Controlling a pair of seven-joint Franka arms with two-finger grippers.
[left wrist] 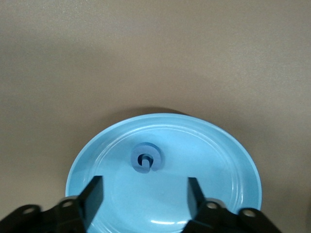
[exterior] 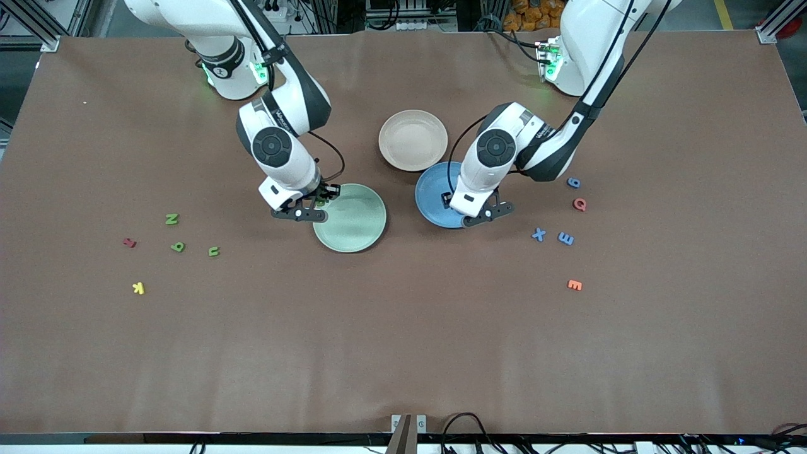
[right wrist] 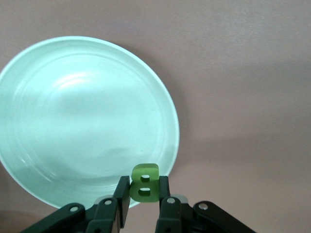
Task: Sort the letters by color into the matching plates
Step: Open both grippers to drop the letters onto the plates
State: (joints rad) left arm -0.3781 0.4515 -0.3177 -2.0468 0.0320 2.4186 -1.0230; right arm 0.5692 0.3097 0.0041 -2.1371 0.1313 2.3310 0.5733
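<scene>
On the bench (exterior: 403, 353) the pale green plate (exterior: 359, 221) lies toward the right arm's end and the blue plate (exterior: 432, 195) beside it toward the left arm's, partly under that arm. The right pincer (right wrist: 144, 194) hangs over the green plate's rim, clamped on a green 8 (right wrist: 145, 182) that lies flat between the fingers, long axis level, so the coming drop likely needs a short carry inward over the plate. The left pincer (left wrist: 144, 194) hovers over the blue plate, jaws parted and empty, with a blue letter (left wrist: 146, 158) lying flat in the plate below, while three blue letters (exterior: 565, 238) and three green letters (exterior: 178, 246) wait near their own arms
</scene>
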